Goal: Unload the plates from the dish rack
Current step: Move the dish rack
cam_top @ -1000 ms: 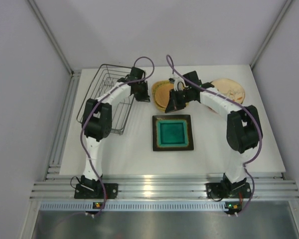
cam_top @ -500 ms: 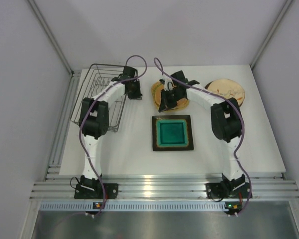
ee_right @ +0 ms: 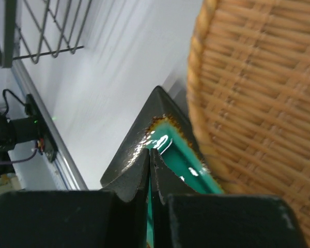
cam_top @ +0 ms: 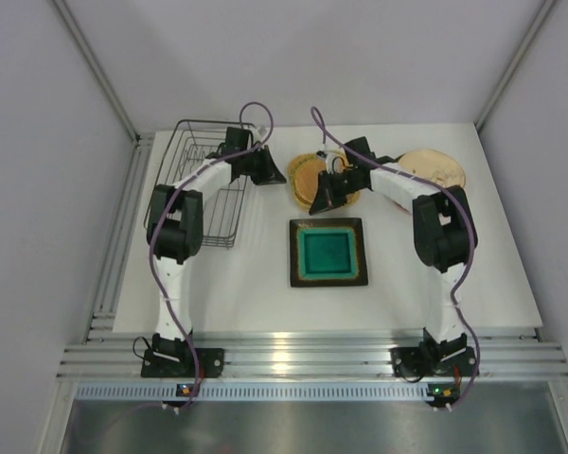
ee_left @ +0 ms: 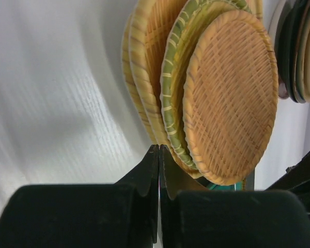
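Both arms reach in over the white worktop [cam_top: 237, 293], where the plates lie outside the rack [cam_top: 225, 213].

The rack sits at the upper left of the top view, partly under the left arm. The square teal plate [cam_top: 328, 253] lies flat at centre. Just above it is the stack of woven plates [cam_top: 305, 178], and cream plates [cam_top: 440, 168] lie at upper right. The left jaws are pressed together and hold nothing, their tips close to the woven stack's edge. The right jaws are likewise closed and empty, over the teal plate's corner and beside a woven rim.
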Controlling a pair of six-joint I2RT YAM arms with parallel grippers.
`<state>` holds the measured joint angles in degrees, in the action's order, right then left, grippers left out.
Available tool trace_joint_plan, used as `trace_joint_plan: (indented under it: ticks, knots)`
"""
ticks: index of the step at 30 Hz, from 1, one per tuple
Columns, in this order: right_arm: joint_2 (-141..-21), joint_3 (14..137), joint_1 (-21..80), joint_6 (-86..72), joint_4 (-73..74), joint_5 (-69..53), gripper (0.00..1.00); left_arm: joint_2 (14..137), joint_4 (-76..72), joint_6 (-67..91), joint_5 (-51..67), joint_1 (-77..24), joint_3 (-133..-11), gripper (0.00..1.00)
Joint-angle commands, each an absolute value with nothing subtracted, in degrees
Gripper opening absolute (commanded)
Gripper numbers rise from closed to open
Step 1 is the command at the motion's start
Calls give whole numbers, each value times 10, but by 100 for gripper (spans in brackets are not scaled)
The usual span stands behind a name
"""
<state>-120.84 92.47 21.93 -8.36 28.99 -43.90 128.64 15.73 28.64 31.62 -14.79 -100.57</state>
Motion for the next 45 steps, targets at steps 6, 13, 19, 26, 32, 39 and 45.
trace_joint_plan:
  ticks: [6,13,19,26,32,39,45]
  knots:
    - [-1113,881,220,-29,345,-376,0,1292,202,298,308,-159,-1034,0]
    - [-1102,883,222,-55,429,-145,0,1324,229,289,236,-164,-1062,0]
    - [-1111,911,222,-55,437,-118,0,1356,248,288,208,-180,-1118,0]
    - [-1193,1021,222,-47,462,-82,0,1398,293,276,160,-191,-1179,0]
    - [-1220,1070,222,-46,460,-99,0,1387,322,252,79,-188,-1149,0]
    - [-1157,994,219,-47,422,-153,0,1264,291,228,5,-164,-1042,0]
    - [-1103,934,216,-50,397,-185,0,1237,308,218,-11,-122,-1026,0]
